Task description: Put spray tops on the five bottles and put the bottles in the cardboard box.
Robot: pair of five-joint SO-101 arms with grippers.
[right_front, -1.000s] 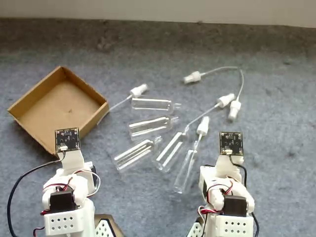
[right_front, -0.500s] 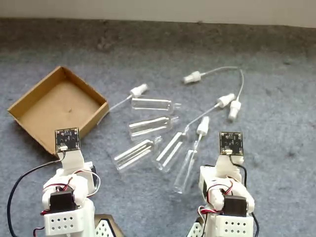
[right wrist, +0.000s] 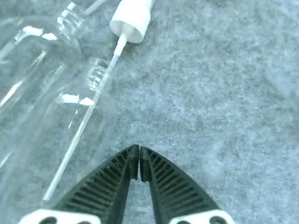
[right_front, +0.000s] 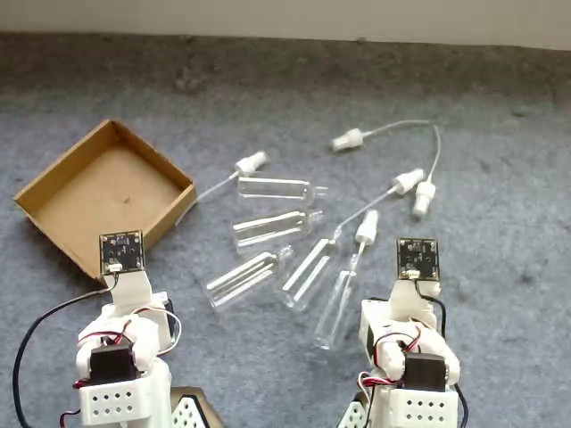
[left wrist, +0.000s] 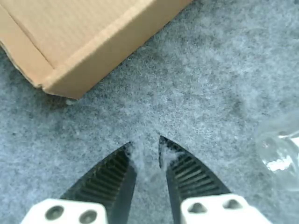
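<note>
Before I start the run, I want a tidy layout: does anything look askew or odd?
One spray top sits off the neck of the bottle beside the right end effector, its tube apparently down inside, the cap unseated. Nothing looks spilled or broken.

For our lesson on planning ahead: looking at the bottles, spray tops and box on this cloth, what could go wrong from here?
1. The clear bottles lie on their sides, close together; gripping one could roll or push its neighbours.
2. One long thin tube curves across to another top; lifting one may drag the other.
3. One spray top is not seated on its bottle, with its tube seemingly only partly inside; it might slip out.
</note>
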